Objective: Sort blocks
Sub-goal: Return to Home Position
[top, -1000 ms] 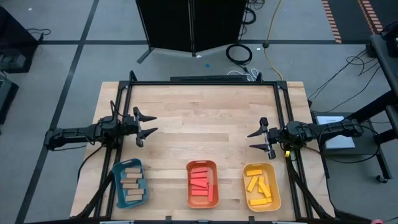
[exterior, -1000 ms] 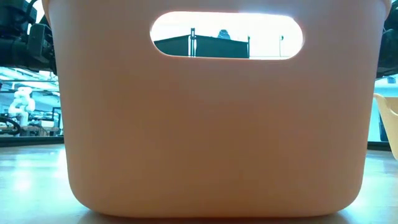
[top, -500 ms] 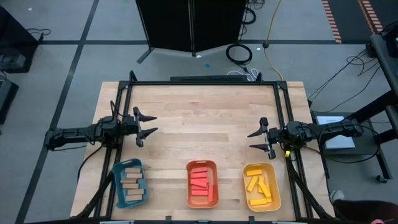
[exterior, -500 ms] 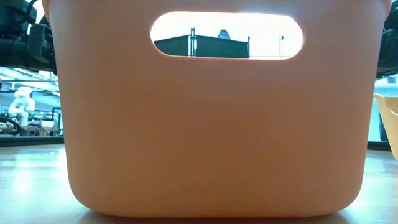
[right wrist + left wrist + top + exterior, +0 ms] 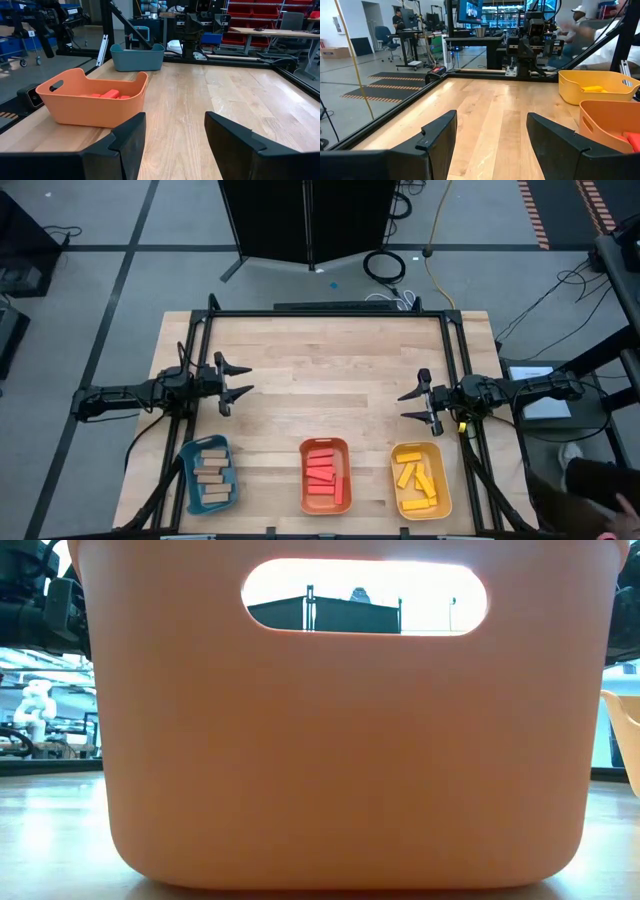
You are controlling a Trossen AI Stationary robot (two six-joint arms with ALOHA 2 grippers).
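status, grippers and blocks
Left gripper open, empty, left table edge; right gripper open, empty, right edge. Tan blocks in blue tray, red blocks in orange tray, yellow blocks in yellow tray. Person off the table's right side.

Parted fingers (image 5: 437,142) over wooden table (image 5: 492,112)

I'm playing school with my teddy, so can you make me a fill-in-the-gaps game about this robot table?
The red blocks lie in the ___ tray. The tan blocks lie in the ___ tray. The left pincer and the right pincer are both ___.
Missing words: orange, blue, open.
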